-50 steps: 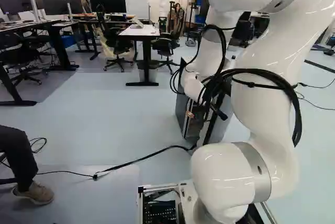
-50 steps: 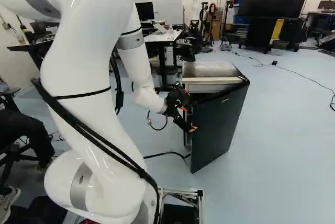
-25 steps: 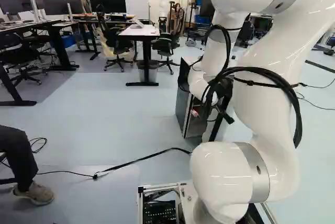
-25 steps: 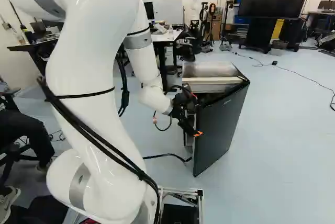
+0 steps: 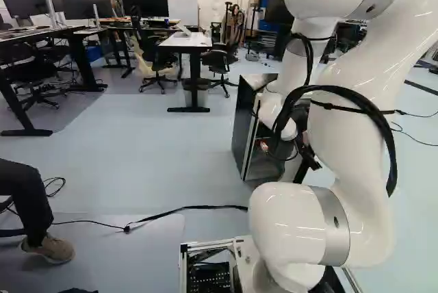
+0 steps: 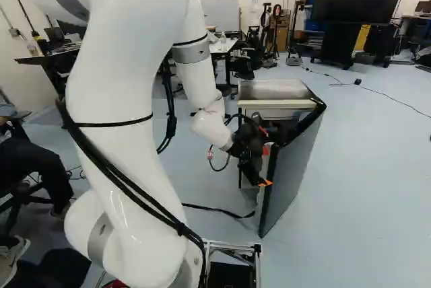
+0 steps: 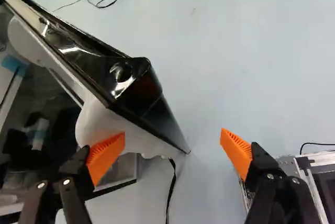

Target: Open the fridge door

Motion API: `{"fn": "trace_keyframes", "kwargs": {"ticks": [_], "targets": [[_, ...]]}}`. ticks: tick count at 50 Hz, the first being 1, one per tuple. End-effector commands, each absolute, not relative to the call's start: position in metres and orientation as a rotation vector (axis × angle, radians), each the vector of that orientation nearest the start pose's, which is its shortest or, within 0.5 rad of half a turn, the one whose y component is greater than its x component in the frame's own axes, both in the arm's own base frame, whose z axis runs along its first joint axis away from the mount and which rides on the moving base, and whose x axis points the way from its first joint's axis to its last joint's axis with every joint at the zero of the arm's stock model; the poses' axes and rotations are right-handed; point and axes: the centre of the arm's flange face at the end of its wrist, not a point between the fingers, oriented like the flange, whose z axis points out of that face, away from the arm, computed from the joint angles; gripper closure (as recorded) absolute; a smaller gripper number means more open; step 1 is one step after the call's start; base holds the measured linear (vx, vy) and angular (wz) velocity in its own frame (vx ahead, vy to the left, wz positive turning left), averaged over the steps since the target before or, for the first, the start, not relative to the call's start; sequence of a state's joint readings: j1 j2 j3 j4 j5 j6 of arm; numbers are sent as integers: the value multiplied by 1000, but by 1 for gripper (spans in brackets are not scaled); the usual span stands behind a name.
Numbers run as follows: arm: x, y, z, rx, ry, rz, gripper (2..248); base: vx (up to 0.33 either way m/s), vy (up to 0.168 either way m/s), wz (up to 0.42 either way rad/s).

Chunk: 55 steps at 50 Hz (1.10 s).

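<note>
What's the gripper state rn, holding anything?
Gripper: open, holding nothing; one orange pad is at the inner side of the fridge door, can't tell if touching.

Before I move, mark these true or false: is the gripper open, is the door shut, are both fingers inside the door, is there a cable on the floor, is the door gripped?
1. The gripper is open. True.
2. The door is shut against the fridge. False: it stands swung out, with the inside showing.
3. Both fingers are on the door's inner side. False: in the wrist view one overlaps the white liner, the other shows against the floor, clear of the door.
4. A black cable lies on the floor. True.
5. The door is clamped between the fingers. False: they stand wide apart, not closed on it.
</note>
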State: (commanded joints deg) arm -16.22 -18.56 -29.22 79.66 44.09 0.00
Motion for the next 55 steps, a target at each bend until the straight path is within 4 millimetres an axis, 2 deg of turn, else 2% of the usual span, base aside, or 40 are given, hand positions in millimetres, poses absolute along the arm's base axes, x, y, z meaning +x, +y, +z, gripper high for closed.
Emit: {"fn": "trace_keyframes", "kwargs": {"ticks": [31,55], "targets": [[308,-216,281,-1878,2974,-1123,3,0,-4,-16],[275,-226,281,-1806,3072,-1073,3,0,0,0]]}}
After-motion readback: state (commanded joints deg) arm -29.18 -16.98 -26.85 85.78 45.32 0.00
